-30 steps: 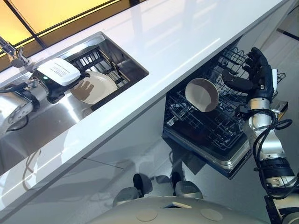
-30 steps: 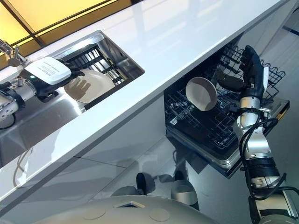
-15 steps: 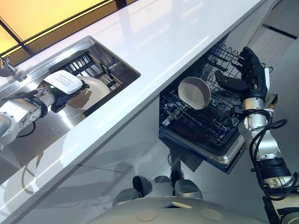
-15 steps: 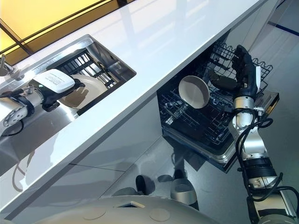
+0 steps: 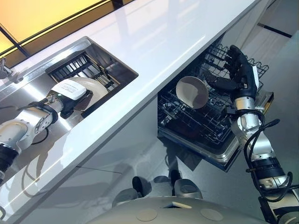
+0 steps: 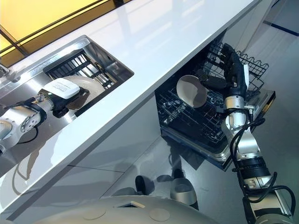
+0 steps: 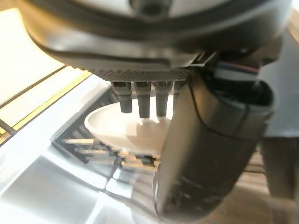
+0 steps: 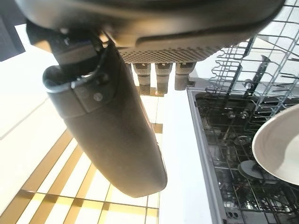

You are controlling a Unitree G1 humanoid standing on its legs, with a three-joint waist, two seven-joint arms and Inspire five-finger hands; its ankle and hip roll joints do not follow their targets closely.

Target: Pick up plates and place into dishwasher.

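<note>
the white tabletop (image 5: 154, 42) runs slantwise across the scene, with the steel sink (image 5: 25, 91) sunk into it on my left and the dishwasher's dark wire rack (image 5: 201, 126) pulled out from under its front edge on my right. a black slatted drainer (image 5: 74, 65) sits at the far end of the sink.

one white plate (image 5: 98, 88) lies in the sink, leaning up against that drainer. a second plate (image 5: 192, 92) stands on edge among the rack's tines, its face turned up toward my head.

my left hand (image 5: 70, 91) is down in the sink, over the near part of the sink plate. its fingers (image 7: 142, 100) reach out straight with the tips at the plate's inner face, thumb held apart, not closed on anything.

my right hand (image 5: 238, 74) hangs above the rack, just beside the standing plate and not touching it. its fingers (image 8: 156, 77) are straight and spread, thumb out, holding nothing.
</note>
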